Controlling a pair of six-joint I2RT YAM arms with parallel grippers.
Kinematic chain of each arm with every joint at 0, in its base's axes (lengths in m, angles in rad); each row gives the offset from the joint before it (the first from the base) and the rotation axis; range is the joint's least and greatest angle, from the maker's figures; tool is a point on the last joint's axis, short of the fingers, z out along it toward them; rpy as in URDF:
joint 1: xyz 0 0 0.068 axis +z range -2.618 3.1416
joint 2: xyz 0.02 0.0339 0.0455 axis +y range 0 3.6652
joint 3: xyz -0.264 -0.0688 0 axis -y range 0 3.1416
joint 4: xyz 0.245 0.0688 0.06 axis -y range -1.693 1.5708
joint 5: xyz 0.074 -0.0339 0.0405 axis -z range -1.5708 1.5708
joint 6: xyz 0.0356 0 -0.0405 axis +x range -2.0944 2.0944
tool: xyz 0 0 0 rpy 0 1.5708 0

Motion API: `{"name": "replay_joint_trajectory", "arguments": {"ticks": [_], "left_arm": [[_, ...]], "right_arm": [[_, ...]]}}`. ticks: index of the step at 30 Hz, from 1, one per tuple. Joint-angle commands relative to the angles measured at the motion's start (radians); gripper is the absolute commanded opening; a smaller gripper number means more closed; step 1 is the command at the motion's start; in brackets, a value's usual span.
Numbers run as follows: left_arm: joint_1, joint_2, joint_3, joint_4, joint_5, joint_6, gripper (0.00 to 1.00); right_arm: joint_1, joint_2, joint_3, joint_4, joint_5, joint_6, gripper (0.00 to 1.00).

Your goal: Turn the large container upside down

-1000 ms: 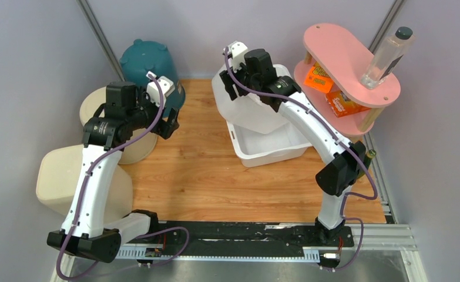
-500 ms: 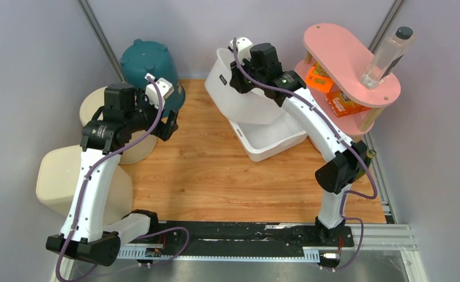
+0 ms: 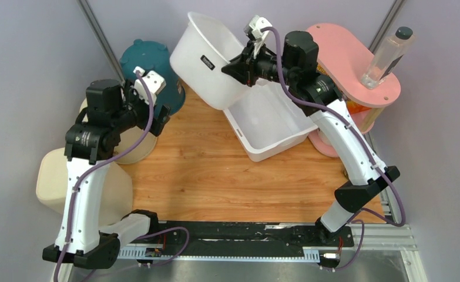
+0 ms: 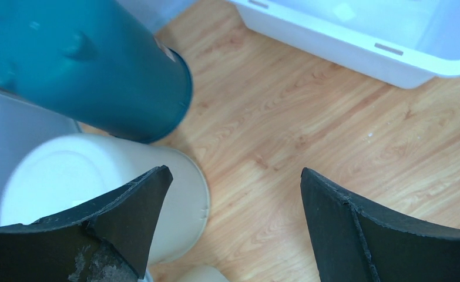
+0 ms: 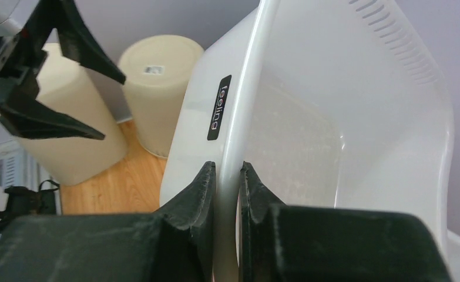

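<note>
The large container, a white rounded basin with a small black label, hangs tilted in the air at the back, above a white rectangular tub. My right gripper is shut on its rim, one finger outside the wall and one inside, as the right wrist view shows at the gripper and the basin. My left gripper stands open and empty to the left, over the wood floor beside the teal bin. In its own wrist view the left gripper has nothing between its fingers.
A cream upside-down bucket and a bigger cream container stand at the left. The teal bin lies beside the bucket. A pink two-tier shelf with a clear bottle stands at the back right.
My right gripper has shut on the basin's rim and lifted it up and to the left out of the rectangular tub, tilting it. The left arm drew slightly left.
</note>
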Motion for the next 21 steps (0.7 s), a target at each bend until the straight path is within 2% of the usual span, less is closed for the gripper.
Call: {"name": "replay_joint_trajectory", "arguments": {"ticks": [1, 5, 8, 13, 21], "left_arm": [[0.004, -0.067, 0.118, -0.037, -0.051, 0.091, 0.93], [0.005, -0.131, 0.119, -0.027, -0.132, 0.141, 0.94], [0.005, -0.192, 0.095, 0.012, -0.185, 0.131, 0.94], [0.006, -0.279, 0.073, 0.139, -0.370, 0.110, 0.93], [0.005, -0.314, 0.088, 0.142, -0.417, 0.128, 0.95]], "right_arm": [[0.025, -0.038, -0.026, 0.223, -0.206, 0.032, 0.00], [0.052, -0.020, -0.015, 0.298, -0.264, 0.090, 0.00], [0.067, 0.017, 0.023, 0.343, -0.314, 0.194, 0.00], [0.090, 0.078, 0.009, 0.404, -0.429, 0.353, 0.00], [0.133, 0.126, -0.106, 0.520, -0.530, 0.534, 0.00]]}}
